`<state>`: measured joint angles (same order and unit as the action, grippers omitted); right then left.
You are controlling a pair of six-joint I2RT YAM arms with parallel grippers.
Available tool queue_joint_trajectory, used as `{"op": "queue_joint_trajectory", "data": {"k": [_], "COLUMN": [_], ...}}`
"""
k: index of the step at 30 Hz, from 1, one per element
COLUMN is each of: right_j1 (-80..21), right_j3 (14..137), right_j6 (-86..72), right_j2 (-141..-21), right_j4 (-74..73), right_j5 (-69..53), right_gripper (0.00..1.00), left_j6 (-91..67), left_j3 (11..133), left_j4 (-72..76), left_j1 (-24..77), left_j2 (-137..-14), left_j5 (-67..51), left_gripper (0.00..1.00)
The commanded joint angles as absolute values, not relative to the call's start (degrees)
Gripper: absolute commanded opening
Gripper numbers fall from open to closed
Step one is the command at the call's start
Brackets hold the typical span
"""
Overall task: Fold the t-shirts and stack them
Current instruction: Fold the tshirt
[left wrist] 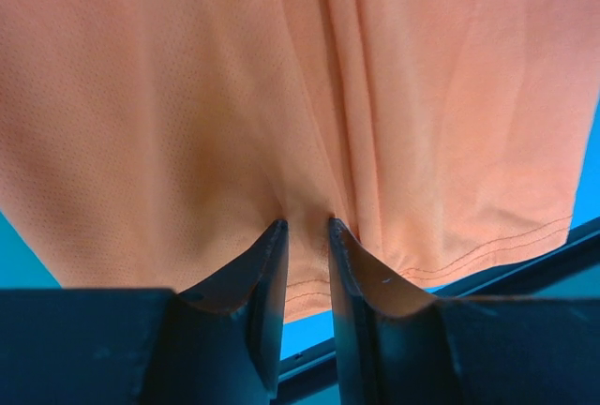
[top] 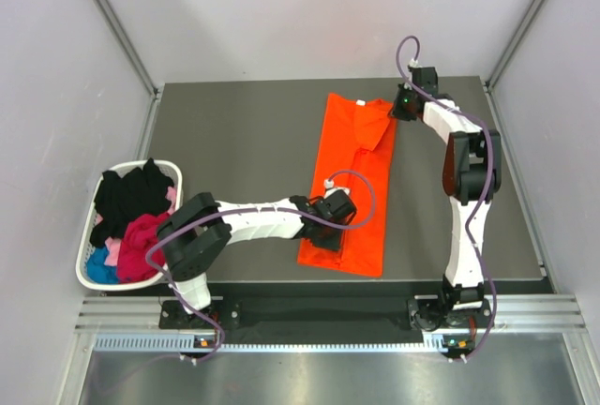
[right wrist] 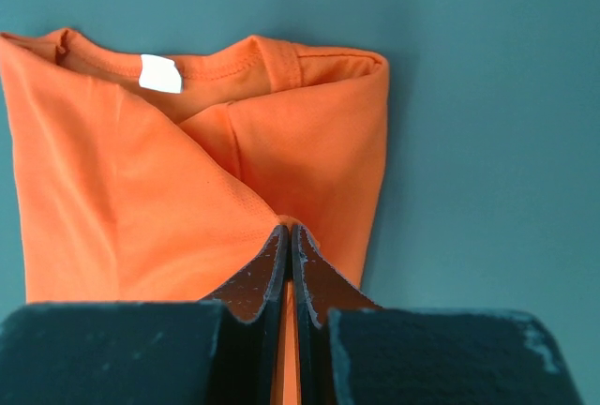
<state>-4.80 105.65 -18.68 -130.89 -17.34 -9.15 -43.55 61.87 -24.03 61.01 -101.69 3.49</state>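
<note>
A bright orange t-shirt (top: 361, 175) lies on the dark table, folded lengthwise into a long strip, with its collar at the far end and its hem towards me. Its white neck label (right wrist: 159, 73) shows in the right wrist view. My left gripper (top: 328, 234) is low on the strip near the hem. Its fingers are part open at a bunched fold of the orange cloth (left wrist: 307, 227). My right gripper (top: 398, 105) is at the far right corner by the collar. It is shut on the folded sleeve edge (right wrist: 291, 229). The shirt also fills the left wrist view (left wrist: 187, 96).
A white basket (top: 173, 169) stands at the table's left edge. It holds a black shirt (top: 131, 194), a magenta one (top: 141, 241) and a blue one (top: 98, 266). The near table edge and metal rail (top: 309, 316) run just below the hem.
</note>
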Motion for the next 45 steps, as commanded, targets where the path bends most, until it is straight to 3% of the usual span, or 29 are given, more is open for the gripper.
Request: {"op": "queue_joint_trajectory", "data": {"k": [1,7,9,16,21,26,31,39,45], "right_j1": [-3.3,-3.3,-3.3,-3.3,-3.2,-3.3,-5.2,-11.8,-23.0], "right_j3": [106.3,108.2,109.1,111.1,109.5,102.4,90.5,55.8,40.5], "right_j6": [-18.7,-18.2,-18.1,-18.3,-19.5,-23.1,-28.3,-38.9,-48.2], "right_j2": [-130.9,-133.1,-133.8,-131.6,-125.0,-115.3,-104.9,-81.7,-68.8], "right_j4": [-15.5,-15.6,-15.7,-19.1,-24.2,-26.6,-36.0,-36.0,-35.6], "right_j5": [-9.3,-10.2,-11.0,-11.7,-6.5,-5.5,-3.6,-7.6,-7.7], "right_gripper": [0.01,0.07,0.14,0.34,0.42,0.5,0.49,0.47,0.47], "left_j6": [-42.8,-42.9,-43.3,-43.7,-37.9,-32.1,-28.7,-30.5,-33.0], "left_j3": [64.1,63.6,63.5,66.0,74.3,73.0,68.2,56.7,49.9], "left_j4": [-23.6,-23.6,-24.1,-27.5,-36.6,-41.6,-40.1,-34.5,-29.2], "left_j1": [61.3,61.8,62.0,62.2,61.3,51.6,38.4,35.7,35.9], "left_j2": [-102.3,-102.4,-102.0,-96.9,-91.7,-86.6,-84.4,-83.9,-82.2], "left_j5": [3.2,2.5,2.5,0.6,4.6,3.6,-6.5,-15.2,-18.1], "left_gripper": [0.29,0.22,0.22,0.3,0.35,0.37,0.38,0.41,0.44]}}
